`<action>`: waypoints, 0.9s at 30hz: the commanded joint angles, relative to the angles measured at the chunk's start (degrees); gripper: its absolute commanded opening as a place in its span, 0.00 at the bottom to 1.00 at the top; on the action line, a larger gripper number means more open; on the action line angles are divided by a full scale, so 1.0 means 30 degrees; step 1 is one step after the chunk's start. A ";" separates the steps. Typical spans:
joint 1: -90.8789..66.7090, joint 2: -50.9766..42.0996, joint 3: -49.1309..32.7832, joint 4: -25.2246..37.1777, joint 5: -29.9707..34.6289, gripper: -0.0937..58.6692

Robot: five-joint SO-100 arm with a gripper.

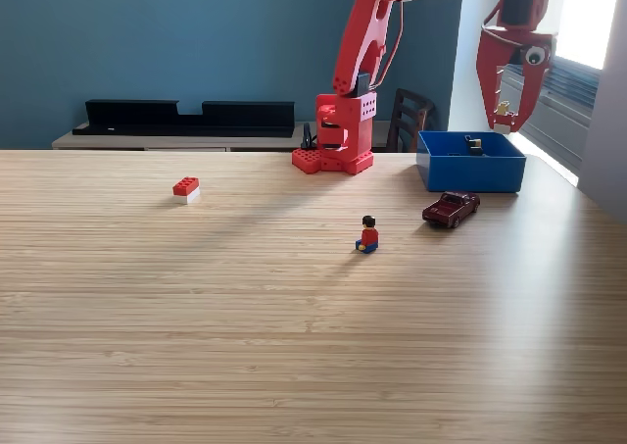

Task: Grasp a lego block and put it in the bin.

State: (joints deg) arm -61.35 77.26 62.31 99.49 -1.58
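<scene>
One small yellow-white lego block point(503, 111) clamped in pincer point(506, 123), hanging above blue bin point(470, 174) at desk's point(294, 317) far right in exterior view. Red-white brick point(185, 189) lying far left.

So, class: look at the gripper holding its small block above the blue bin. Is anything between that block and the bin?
Nothing visible. The gripper hangs over the bin, shut on a small block, with only open air below it. A small dark piece already lies inside the bin, leaving room around it.
</scene>
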 commanded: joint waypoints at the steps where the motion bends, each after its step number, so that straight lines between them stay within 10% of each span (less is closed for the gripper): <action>1: -0.2695 0.0586 0.0264 0.0850 -0.0908 0.00; 16: -0.5391 0.0615 0.2578 0.0850 -0.2725 0.01; 22: -0.5361 0.0615 0.2988 0.0850 -0.3223 0.40; 27: -0.5215 0.0586 0.3281 0.0850 -0.3428 0.49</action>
State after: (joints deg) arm -77.17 77.26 72.77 99.49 -11.51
